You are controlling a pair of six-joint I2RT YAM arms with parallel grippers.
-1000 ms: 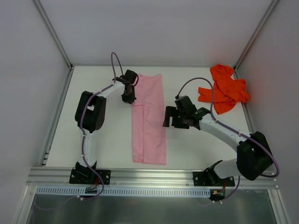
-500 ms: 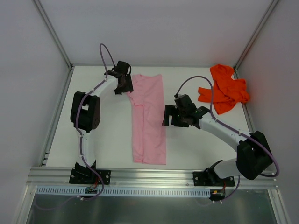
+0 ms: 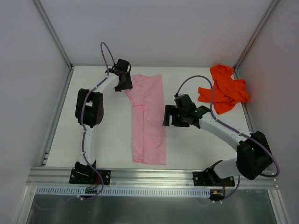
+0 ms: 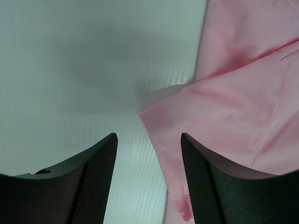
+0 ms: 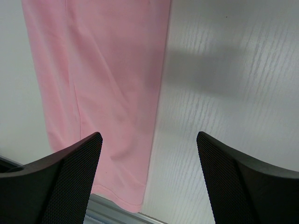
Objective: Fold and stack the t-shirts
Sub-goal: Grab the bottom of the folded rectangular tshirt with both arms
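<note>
The light pink t-shirt lies flat on the white table, folded into a long narrow strip running front to back. The orange-red t-shirt lies crumpled at the back right. My left gripper is open at the pink shirt's back left corner; in the left wrist view a sleeve edge of the pink shirt lies between and past my open left gripper. My right gripper is open beside the strip's right edge; the right wrist view shows the pink shirt left of my right gripper.
White walls and metal frame posts enclose the table. An aluminium rail runs along the front edge by the arm bases.
My left gripper has moved back and left from over the shirt's upper left part to its back left corner. The right arm has hardly moved.
</note>
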